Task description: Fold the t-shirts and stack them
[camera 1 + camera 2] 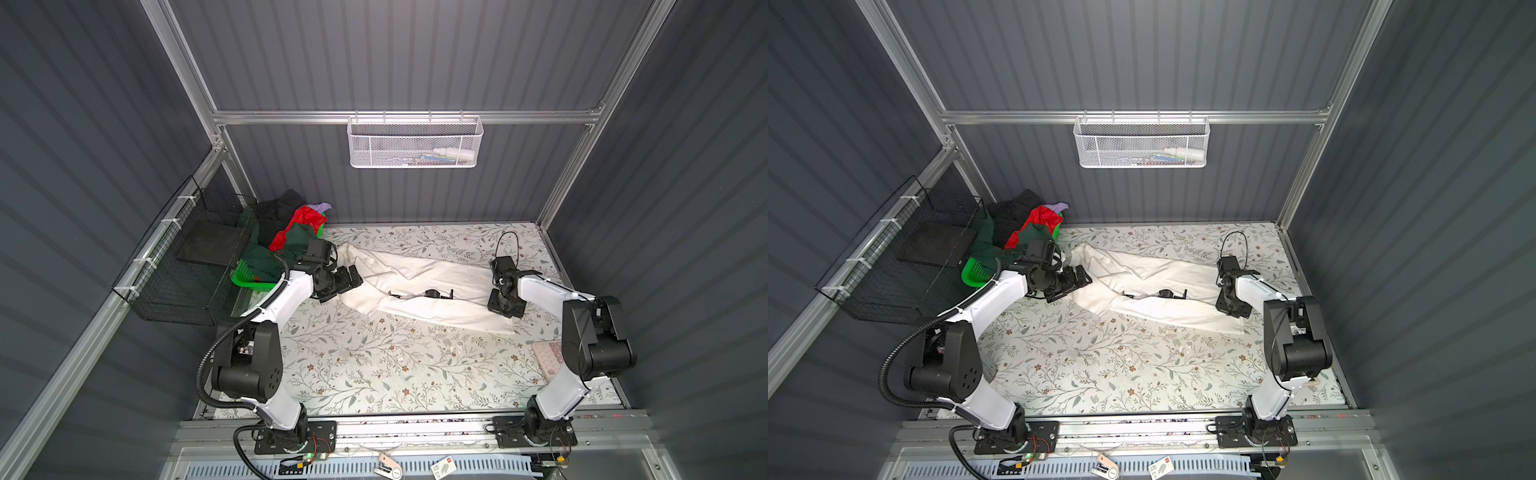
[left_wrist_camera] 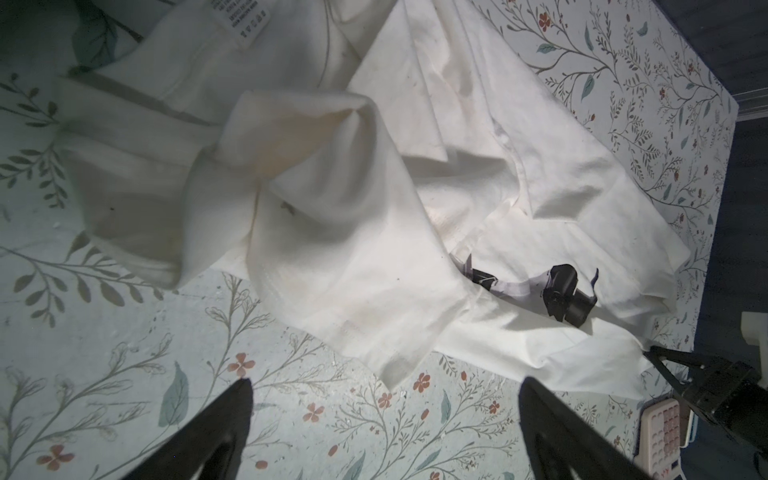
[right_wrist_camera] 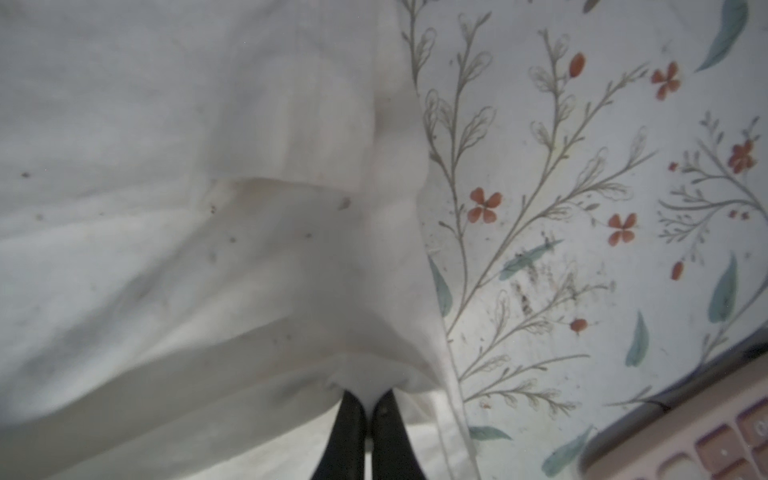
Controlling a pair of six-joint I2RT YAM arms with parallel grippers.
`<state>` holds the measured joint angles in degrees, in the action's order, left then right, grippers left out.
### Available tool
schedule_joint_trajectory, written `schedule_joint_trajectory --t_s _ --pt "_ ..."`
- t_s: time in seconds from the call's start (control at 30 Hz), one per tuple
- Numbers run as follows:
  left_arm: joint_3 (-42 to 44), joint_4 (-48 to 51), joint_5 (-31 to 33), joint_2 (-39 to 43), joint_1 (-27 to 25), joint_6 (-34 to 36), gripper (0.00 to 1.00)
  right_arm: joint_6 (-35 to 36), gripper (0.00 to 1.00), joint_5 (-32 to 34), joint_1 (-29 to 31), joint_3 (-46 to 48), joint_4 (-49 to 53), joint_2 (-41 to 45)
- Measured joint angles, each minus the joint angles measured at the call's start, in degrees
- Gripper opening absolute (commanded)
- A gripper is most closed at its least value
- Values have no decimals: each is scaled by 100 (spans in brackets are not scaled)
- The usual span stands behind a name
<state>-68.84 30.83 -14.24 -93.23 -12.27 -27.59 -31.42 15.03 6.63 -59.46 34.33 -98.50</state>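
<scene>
A cream-white t-shirt (image 1: 415,272) (image 1: 1142,270) lies crumpled across the back of the flowered table, with a strip of its black-grey print (image 1: 432,294) (image 2: 561,295) showing in a fold. My left gripper (image 1: 353,282) (image 2: 385,383) hovers open at the shirt's left end, with nothing between its fingers. My right gripper (image 1: 505,309) (image 3: 370,395) is at the right end, shut on a pinch of the shirt's cloth (image 3: 166,208). Dark green (image 1: 266,257), red (image 1: 299,224), black (image 1: 278,208) and lavender (image 1: 320,205) t-shirts are heaped in the green basket (image 1: 249,276).
A pink keypad (image 1: 546,353) (image 3: 706,436) lies by the right arm. A black wire basket (image 1: 178,266) hangs on the left wall. On the back rail hangs a white mesh basket (image 1: 415,143). The arm bases stand along the front edge.
</scene>
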Motion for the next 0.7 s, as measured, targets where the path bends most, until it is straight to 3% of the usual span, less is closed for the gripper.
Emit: schedule_joint_trajectory --t_s 0.17,0.23,0.33,0.6,0.7 --pt "13 0 61 0 0 22 100 -2 11 -9 -186 236 -11 184" --pt "35 -2 76 0 0 22 100 -2 30 -24 -234 278 -13 223" --pt "83 2 79 -2 0 22 100 4 43 -68 -264 280 -33 227" --pt "146 -26 168 -188 0 111 100 -50 90 -326 -264 280 -83 439" --pt "157 -48 229 -378 0 173 100 -61 98 -350 -264 280 -87 741"
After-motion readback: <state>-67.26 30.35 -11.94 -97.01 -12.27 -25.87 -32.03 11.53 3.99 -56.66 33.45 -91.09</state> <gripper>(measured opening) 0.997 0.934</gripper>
